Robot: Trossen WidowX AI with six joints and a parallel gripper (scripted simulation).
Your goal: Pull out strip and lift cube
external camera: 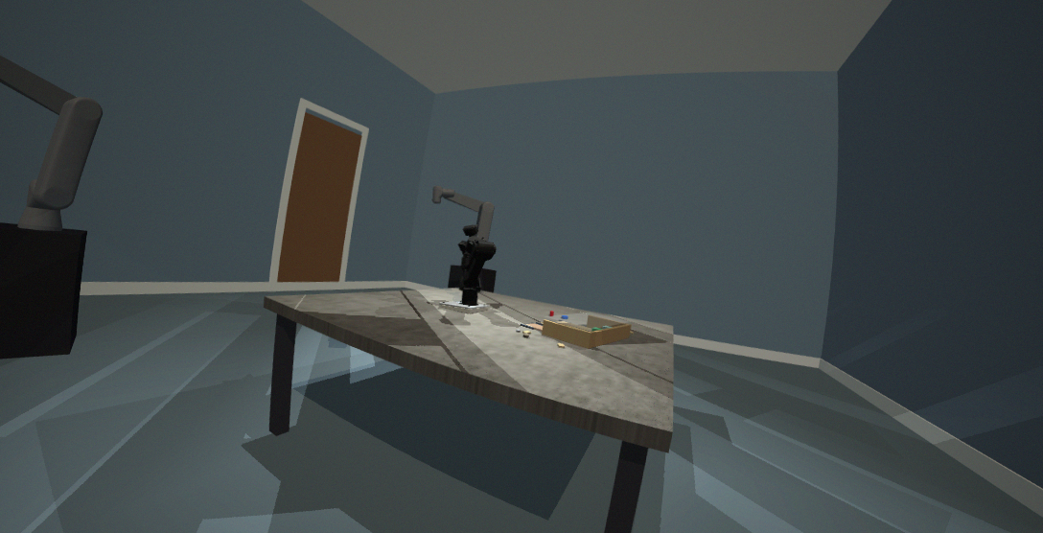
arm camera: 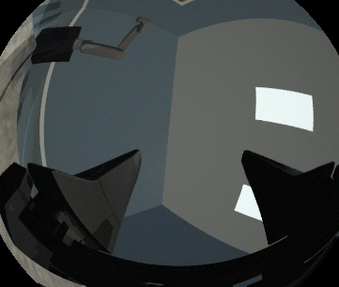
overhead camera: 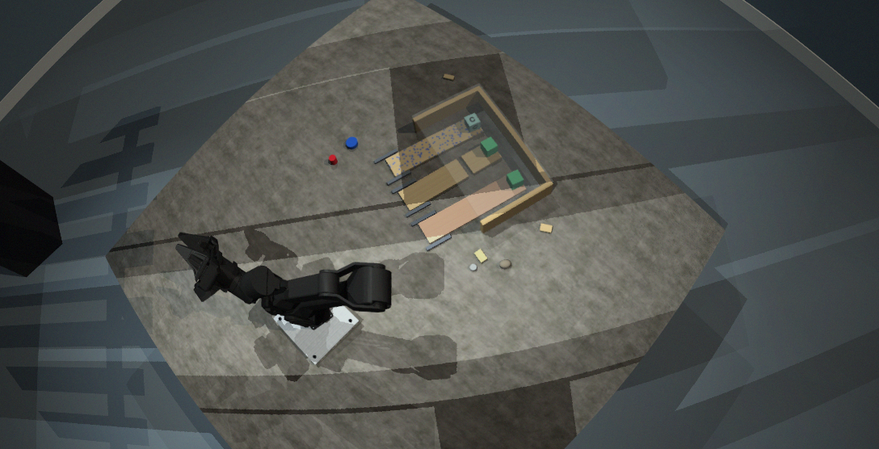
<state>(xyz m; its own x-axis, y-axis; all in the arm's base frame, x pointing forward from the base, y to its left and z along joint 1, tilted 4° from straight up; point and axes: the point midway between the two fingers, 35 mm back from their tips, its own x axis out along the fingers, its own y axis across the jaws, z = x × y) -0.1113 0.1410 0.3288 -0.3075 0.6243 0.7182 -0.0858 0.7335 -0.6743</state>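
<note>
A wooden box (overhead camera: 516, 207) (external camera: 583, 340) with low walls stands on the table and is open toward my arm. Three strips run out of it. The speckled strip (overhead camera: 423, 148) carries a grey labelled cube (overhead camera: 472, 119) at its far end. The middle wood strip lies in two pieces (overhead camera: 433, 182) (overhead camera: 477, 159), with a green cube (overhead camera: 489, 145) on the far piece. A pink strip (overhead camera: 455, 216) carries another green cube (overhead camera: 515, 178). Dark bars (overhead camera: 385, 156) lie at the strips' near ends. My gripper (overhead camera: 182, 242) (arm camera: 194, 157) is open and empty, far from the box, and faces wall and ceiling.
A blue disc (overhead camera: 351, 142) and a red peg (overhead camera: 332, 159) lie left of the strips. A yellow block (overhead camera: 480, 255), a white ball (overhead camera: 473, 266), a pebble (overhead camera: 505, 263) and tan blocks (overhead camera: 545, 227) (overhead camera: 448, 77) lie around the box. My base plate (overhead camera: 319, 338) is well in from the table's edges.
</note>
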